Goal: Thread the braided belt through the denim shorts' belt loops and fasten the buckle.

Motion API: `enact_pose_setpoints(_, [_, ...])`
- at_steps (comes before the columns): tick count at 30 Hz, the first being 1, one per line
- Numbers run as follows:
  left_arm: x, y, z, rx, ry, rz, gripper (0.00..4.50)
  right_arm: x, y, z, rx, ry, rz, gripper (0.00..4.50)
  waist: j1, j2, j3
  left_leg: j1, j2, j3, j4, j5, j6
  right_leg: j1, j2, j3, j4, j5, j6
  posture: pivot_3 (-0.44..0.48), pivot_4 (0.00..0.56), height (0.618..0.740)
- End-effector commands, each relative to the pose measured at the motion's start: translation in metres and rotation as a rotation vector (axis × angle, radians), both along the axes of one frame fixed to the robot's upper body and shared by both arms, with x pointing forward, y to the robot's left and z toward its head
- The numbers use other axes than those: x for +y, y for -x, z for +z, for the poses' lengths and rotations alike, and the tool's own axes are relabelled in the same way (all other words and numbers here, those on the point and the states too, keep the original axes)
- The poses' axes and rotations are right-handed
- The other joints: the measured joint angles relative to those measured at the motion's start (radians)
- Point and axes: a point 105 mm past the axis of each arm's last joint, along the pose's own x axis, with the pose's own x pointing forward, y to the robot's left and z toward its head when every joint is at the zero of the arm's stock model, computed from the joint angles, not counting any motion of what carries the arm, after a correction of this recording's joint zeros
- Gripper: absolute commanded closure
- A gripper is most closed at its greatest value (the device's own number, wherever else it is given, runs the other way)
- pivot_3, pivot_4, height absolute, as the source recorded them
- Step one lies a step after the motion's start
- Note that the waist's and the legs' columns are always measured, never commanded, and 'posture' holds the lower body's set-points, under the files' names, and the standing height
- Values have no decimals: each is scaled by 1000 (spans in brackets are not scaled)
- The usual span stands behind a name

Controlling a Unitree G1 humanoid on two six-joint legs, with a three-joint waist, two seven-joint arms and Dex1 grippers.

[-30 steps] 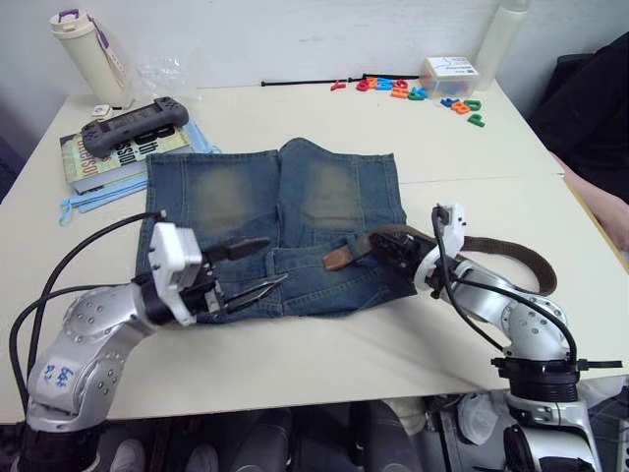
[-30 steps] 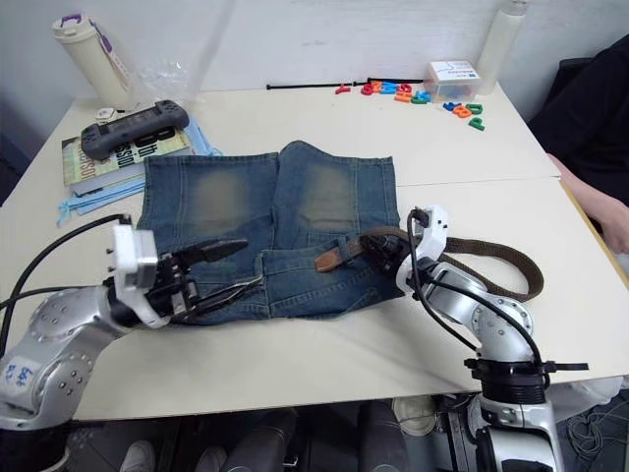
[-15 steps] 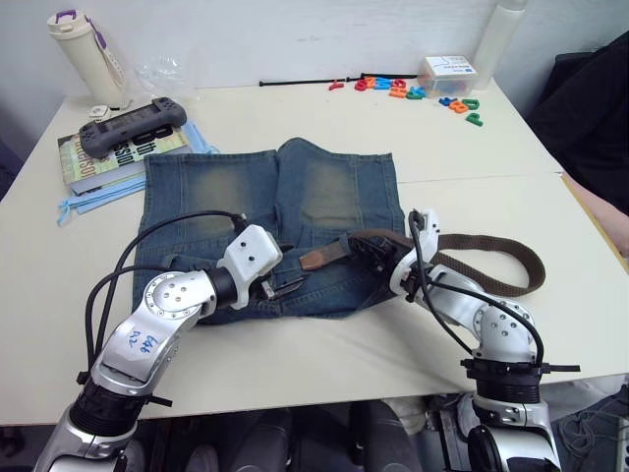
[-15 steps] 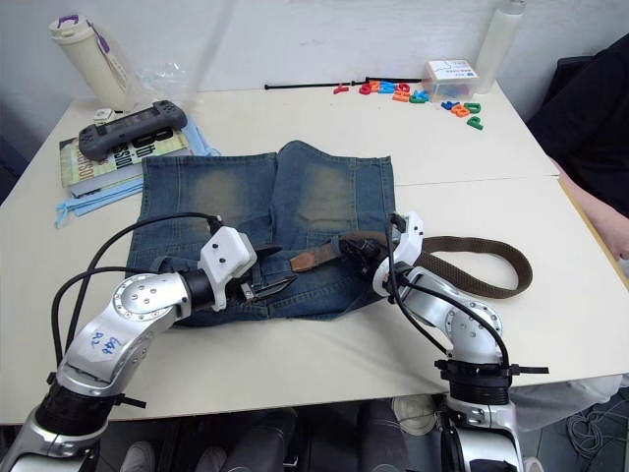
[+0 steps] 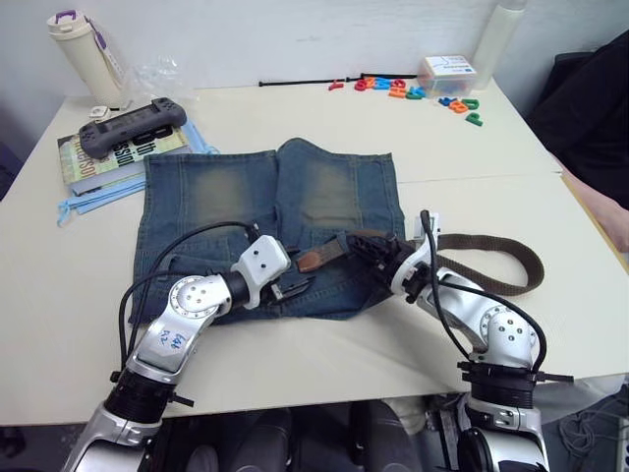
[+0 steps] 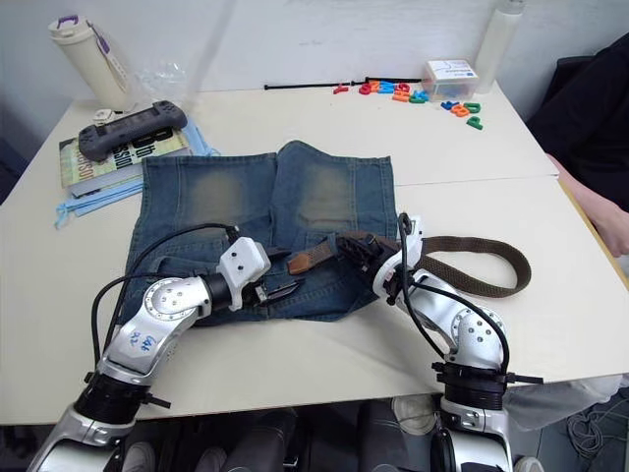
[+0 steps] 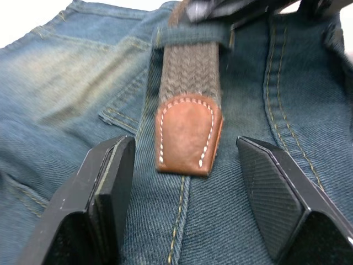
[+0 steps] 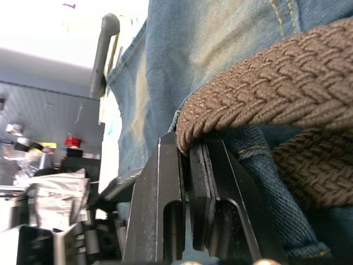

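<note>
The left pincer [image 7: 185, 187] is held part open over the denim shorts [image 5: 236, 197], its fingers [image 7: 105, 187] set either side of the brown leather tip [image 7: 188, 135] of the braided belt [image 5: 511, 256] without touching it. The right pincer [image 5: 378, 254] is clamped on the braided strap at the waistband. One belt loop [image 7: 190, 33] is seen crossing the strap just behind the tip. The buckle cannot be made out. The shorts are laid flat at the middle of the desk [image 5: 295, 364]; the remaining belt is curved in a loop on bare desk toward the right edge, where a person's arm [image 5: 609, 211] is cut off.
</note>
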Motion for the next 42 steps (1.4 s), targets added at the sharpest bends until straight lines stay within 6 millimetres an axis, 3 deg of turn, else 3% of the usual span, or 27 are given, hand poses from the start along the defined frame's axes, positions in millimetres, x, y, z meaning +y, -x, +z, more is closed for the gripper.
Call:
enact_pose_setpoints(1, [1,1,7,125,148,-45,1238,6,5,7,-4,-60,36,4500,0,0,0,0,0,0,0,0,0,0,0,0,0,0,0,0,150,657])
enact_pose_setpoints(7, [22,1,37,327,396,-168,1238,10,7,-3,6,-26,77,4500,-6,0,0,0,0,0,0,0,0,0,0,0,0,0,0,0,150,657])
enact_pose_setpoints(11, [33,-3,42,383,367,-224,1238,11,7,-1,-21,-16,101,4500,-11,0,0,0,0,0,0,0,0,0,0,0,0,0,0,0,150,657])
enact_pose_setpoints(14, [29,-9,43,398,345,-262,1238,14,9,0,-45,5,127,4500,-13,0,0,0,0,0,0,0,0,0,0,0,0,0,0,0,150,657])
enact_pose_setpoints(23, [5,-18,23,451,212,-363,1238,16,11,4,-88,35,147,4500,-26,0,0,0,0,0,0,0,0,0,0,0,0,0,0,0,150,657])
enact_pose_setpoints(32, [6,-21,15,485,158,-364,1238,12,10,5,-97,47,127,4500,-23,0,0,0,0,0,0,1,-1,0,0,0,0,0,0,0,150,657])
enact_pose_setpoints(35, [6,-17,12,500,136,-382,1991,11,10,5,-100,51,122,4500,-23,0,0,0,0,0,0,1,-1,0,0,0,0,0,0,0,150,657])
enact_pose_setpoints(37, [6,-15,11,513,126,-397,2975,11,10,6,-103,53,120,4500,-23,0,0,0,0,0,-1,1,-1,0,0,0,0,0,0,0,150,657])
enact_pose_setpoints(42, [6,-12,11,519,123,-409,4421,11,10,6,-107,65,116,4500,-23,0,0,0,0,0,0,1,-1,0,0,0,0,0,0,0,150,657])
